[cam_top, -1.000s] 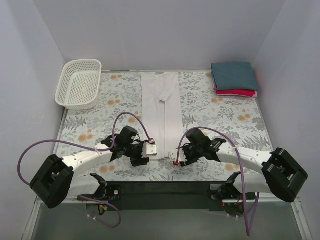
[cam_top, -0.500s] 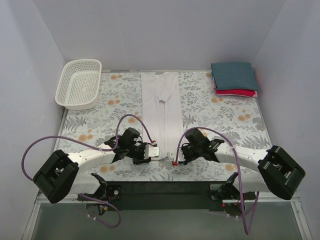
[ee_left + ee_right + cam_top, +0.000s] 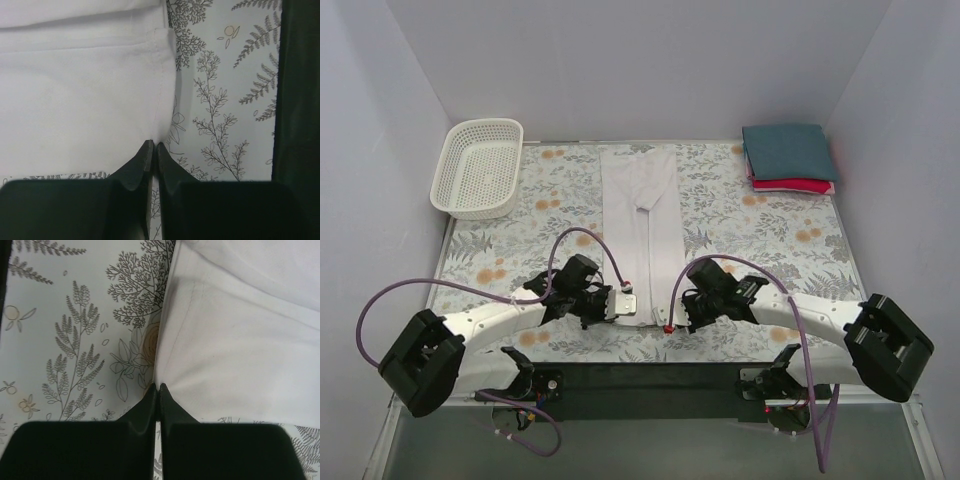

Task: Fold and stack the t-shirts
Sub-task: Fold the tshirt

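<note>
Left claw (image 3: 621, 303) went from apart to clamped on the white shirt (image 3: 640, 210) at its 7 o'clock hem corner | shirt lay long, 12 to 6, down the middle | right claw (image 3: 672, 318) likewise clamped the 5 o'clock corner | judged: hem ready to lift toward 12

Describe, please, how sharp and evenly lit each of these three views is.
Top view: soft, even light, sharp throughout, though the white shirt looks slightly washed out. Left wrist view: shirt hem crisp, the left fingers a black, detail-free mass. Right wrist view: cloth print sharp, right fingers equally underexposed.
</note>
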Robot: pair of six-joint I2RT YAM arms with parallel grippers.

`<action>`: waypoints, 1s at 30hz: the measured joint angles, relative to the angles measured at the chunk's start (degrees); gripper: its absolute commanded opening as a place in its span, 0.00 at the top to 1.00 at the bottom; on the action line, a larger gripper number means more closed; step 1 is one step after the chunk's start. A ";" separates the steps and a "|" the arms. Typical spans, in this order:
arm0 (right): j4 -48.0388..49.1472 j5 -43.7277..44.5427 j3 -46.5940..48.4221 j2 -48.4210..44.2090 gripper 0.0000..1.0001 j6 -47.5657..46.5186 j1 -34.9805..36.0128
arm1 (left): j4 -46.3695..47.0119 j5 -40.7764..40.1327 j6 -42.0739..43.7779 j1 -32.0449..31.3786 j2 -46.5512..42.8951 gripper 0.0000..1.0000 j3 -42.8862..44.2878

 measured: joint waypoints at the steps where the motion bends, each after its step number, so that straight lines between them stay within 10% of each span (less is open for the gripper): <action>1: -1.18 -0.04 0.37 -0.68 0.99 0.42 0.37 | -1.79 0.39 -0.15 -0.04 -0.81 1.00 0.79; 12: -9.42 0.72 7.98 -4.02 0.99 3.32 -1.05 | -9.09 1.62 -2.32 2.08 -4.90 1.00 8.98; 30: -9.90 -1.14 33.88 21.29 0.99 -9.57 -17.99 | 1.33 2.56 6.58 18.12 22.64 1.00 30.03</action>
